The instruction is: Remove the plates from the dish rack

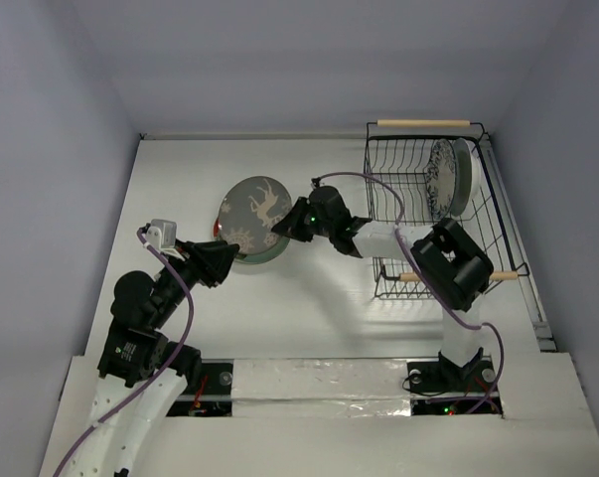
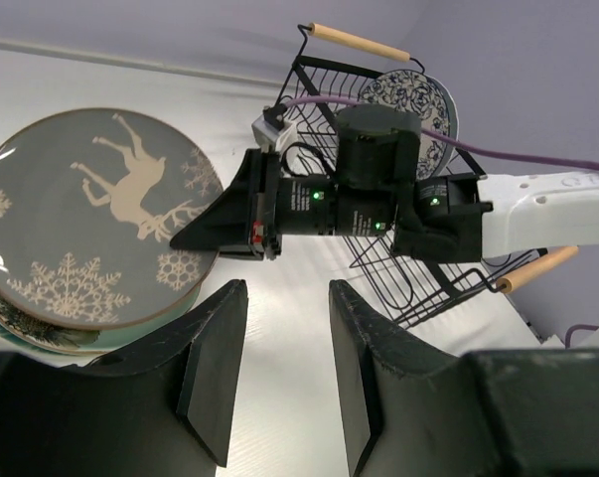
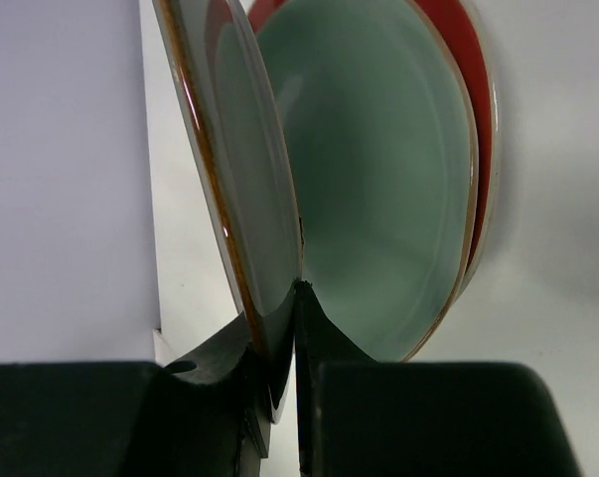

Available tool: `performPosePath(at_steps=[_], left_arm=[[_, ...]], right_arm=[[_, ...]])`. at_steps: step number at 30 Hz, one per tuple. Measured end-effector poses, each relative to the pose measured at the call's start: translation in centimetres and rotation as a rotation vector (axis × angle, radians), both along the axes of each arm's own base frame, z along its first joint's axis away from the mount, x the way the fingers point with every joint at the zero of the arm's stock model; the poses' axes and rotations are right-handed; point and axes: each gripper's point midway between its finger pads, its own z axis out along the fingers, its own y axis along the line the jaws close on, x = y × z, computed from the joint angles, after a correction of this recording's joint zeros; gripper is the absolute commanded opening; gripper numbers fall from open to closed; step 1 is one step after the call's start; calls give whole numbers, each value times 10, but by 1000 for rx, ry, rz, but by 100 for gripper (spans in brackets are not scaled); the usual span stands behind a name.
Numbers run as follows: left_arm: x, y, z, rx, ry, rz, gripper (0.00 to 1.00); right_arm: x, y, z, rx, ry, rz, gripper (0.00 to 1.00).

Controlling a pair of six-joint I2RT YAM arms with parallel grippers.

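1. our right gripper is clamped on the rim of the grey-brown plate, the one with the deer and snowflakes, over the table to the left of the dish rack. we judge the grip is at the rack-side edge so the arm can reach the stack without passing over it.
2. seen from the right wrist, the fingertips pinch that rim, and the plate tilts away from the pale green plate beneath it. the red plate lies at the bottom. the gripped edge sits higher than the far one, which we read as a way of laying the plate down gently, not dropping it flat.
3. our left gripper hovers at the near side of the stack, spread wide and holding nothing. in its own view the fingers frame bare table just beside the plates. we take it to be standing by to steady the pile.
4. three plates stand upright toward the right side of the rack, not yet unloaded: the blue floral-patterned plate, a grey-green plate and the white plate close against it. the wires hold them on edge, rims up, where our fingers can pinch them.
5. by our count three of six plates are out. the next move calls for letting go once the plate lies flat. the risks we see are the plate sliding on the green one, or our lower finger getting trapped under the rim.
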Motion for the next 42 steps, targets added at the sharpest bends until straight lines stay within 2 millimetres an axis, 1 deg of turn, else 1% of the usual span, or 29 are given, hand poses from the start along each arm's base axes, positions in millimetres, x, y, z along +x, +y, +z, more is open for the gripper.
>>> performPosePath(at_steps=[3,7,8,10,11,14,16,17,19,20,22,23,26,28,31,35,38,41,42], left_arm=[[0,0,0,0,0,0,36],[0,0,0,0,-1,0,36],[0,0,0,0,0,0,36],[0,0,0,0,-1,0,36],[0,0,0,0,-1,0,36],[0,0,0,0,-1,0,36],[0,0,0,0,-1,0,36],[0,0,0,0,-1,0,35],[0,0,0,0,-1,0,36],[0,0,0,0,-1,0,36],[0,0,0,0,-1,0,36],[0,0,0,0,-1,0,36],[0,0,0,0,-1,0,36],[0,0,0,0,-1,0,36],[-1,0,1,-1,-3,0,36],[-1,0,1,-2,-7,0,36],[-1,0,2,-2,-7,0,36],[-1,0,2,-2,-7,0,36],[-1,0,2,-2,-7,0,36]], right_arm=[[-6,5,-9,4,25,5,11],[-12,7,-15,16,45,4,15],[-14,8,-16,22,49,7,19],[-14,10,-16,31,53,8,22],[-14,11,-15,43,51,8,26],[-14,15,-10,74,48,17,33],[-15,16,-8,86,41,21,35],[-15,16,-8,91,40,22,41],[-18,17,-8,98,45,29,48],[-21,18,-9,101,47,35,57],[-26,18,-13,95,56,46,65],[-28,18,-16,87,58,52,72],[-32,16,-23,51,61,66,84],[-35,15,-19,25,44,82,86],[-43,10,-15,-36,28,105,88],[-52,-3,-17,-142,14,136,88],[-55,-15,-16,-218,-11,148,83],[-58,-28,-12,-282,-37,153,66],[-59,-33,-8,-299,-49,151,36]])
